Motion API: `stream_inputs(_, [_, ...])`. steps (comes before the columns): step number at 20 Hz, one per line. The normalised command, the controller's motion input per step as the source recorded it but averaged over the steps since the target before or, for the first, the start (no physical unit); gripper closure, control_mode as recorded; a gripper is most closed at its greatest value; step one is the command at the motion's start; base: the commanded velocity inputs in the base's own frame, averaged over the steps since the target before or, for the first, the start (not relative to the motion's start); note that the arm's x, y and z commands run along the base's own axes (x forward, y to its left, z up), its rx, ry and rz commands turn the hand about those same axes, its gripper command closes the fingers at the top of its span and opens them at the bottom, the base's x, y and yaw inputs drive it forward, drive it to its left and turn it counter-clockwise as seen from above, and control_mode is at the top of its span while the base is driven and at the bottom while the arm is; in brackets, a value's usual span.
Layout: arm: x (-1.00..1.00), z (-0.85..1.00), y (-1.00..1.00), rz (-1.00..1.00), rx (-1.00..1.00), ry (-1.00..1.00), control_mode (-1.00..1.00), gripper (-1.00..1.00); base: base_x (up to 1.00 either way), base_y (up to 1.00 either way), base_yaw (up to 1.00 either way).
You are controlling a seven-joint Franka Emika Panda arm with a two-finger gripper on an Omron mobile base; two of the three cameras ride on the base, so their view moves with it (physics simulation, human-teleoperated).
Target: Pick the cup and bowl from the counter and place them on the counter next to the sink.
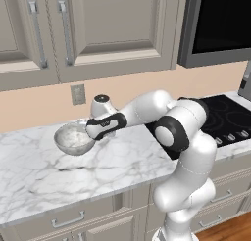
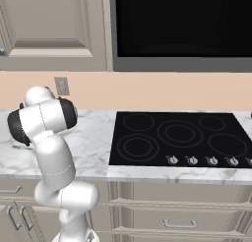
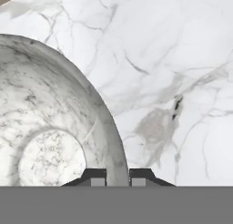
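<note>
The tool pinches the bowl by its rim near the counter's back edge; stiff, smooth, likely slippery, best held there.

Both base views look forward and down across the counter from behind the arm, sharing the cooktop. The hand view looks closely down onto the bowl.

Bare counter spreads from the bowl to the front edge; behind it the wall (with an outlet) stands close.
</note>
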Motion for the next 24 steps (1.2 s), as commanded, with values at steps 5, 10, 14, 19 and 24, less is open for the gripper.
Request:
stream_inputs(5, [0.01, 0.00, 0.00, 0.00, 0.00, 0.00, -1.00, 1.00, 0.00, 0.00, 0.00])
stream_inputs(10, [-0.24, 0.04, -0.14, 0.00, 0.00, 0.00, -1.00, 1.00, 0.00, 0.00, 0.00])
stream_inputs(14, [-0.50, 0.12, -0.28, 0.00, 0.00, 0.00, -1.00, 1.00, 0.00, 0.00, 0.00])
stream_inputs(19, [-0.57, 0.29, -0.21, 0.00, 0.02, -0.01, -1.00, 1.00, 0.00, 0.00, 0.00])
stream_inputs(24, [-0.53, 0.51, -0.19, 0.00, 0.06, -0.06, -1.00, 1.00, 0.00, 0.00, 0.00])
